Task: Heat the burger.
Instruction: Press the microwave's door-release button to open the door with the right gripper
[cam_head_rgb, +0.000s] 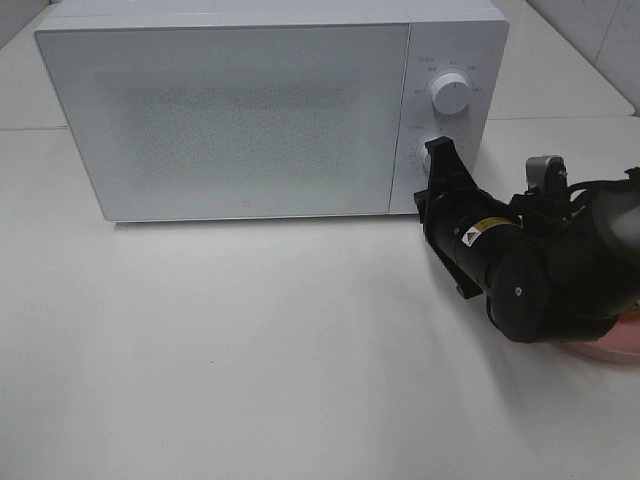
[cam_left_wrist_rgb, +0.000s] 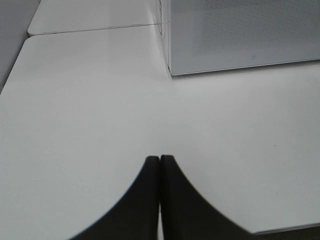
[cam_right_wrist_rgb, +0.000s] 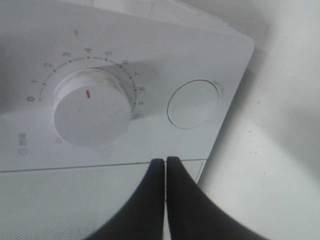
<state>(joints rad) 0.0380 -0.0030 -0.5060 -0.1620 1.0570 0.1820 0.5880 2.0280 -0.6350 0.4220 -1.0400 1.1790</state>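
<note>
- right gripper (cam_head_rgb: 441, 158): jaws pressed shut, empty; tips at the microwave (cam_head_rgb: 240, 100) control panel, near the timer dial (cam_right_wrist_rgb: 90, 107)
- left gripper (cam_left_wrist_rgb: 160, 160): jaws shut, empty, above the white table (cam_left_wrist_rgb: 75, 100)
- microwave door closed; burger out of sight, place cannot be told

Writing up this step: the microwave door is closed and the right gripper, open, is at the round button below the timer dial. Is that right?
Not quite. The right gripper is shut, as the right wrist view shows. The microwave door is closed, and the gripper is at the round button below the timer dial.
</note>
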